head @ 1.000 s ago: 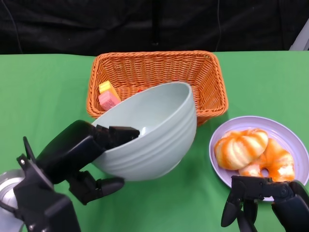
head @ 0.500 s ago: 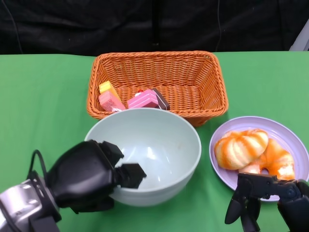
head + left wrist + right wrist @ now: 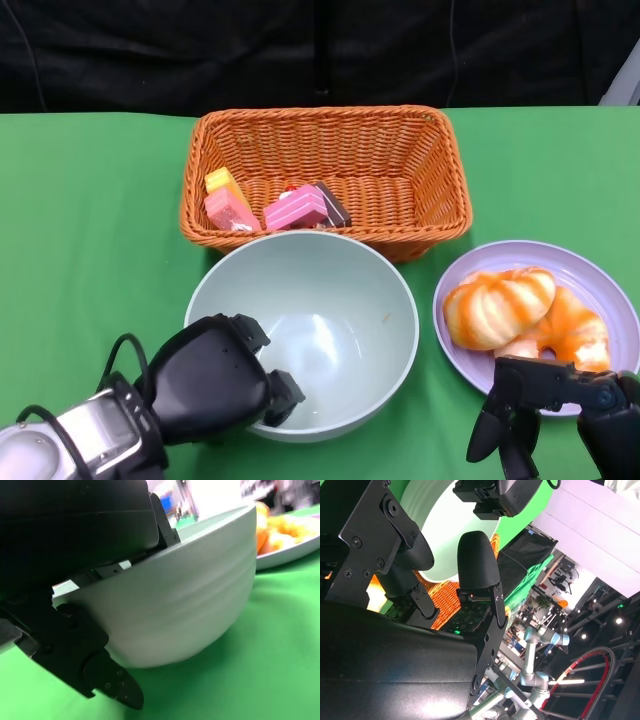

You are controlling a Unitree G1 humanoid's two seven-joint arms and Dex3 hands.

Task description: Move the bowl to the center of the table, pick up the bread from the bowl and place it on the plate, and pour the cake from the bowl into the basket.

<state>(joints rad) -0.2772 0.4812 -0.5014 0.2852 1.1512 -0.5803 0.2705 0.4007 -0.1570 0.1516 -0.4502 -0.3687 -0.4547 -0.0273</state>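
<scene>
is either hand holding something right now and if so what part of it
The left hand grips the bowl by its near rim, fingers inside and outside the wall. The right hand holds nothing.

The left hand (image 3: 215, 375) comes in from the lower left on its silver forearm (image 3: 50, 450), its black shell turned upward and its fingers (image 3: 283, 392) hooked over the near rim of the bowl (image 3: 330, 300), with the thumb part seen below the bowl's outer wall in the left wrist view, so it grips the rim between them. The right hand (image 3: 560, 410) sits low at the lower right, holding nothing, its fingers (image 3: 500, 430) hanging downward and slightly apart above the tabletop (image 3: 80, 220).
</scene>
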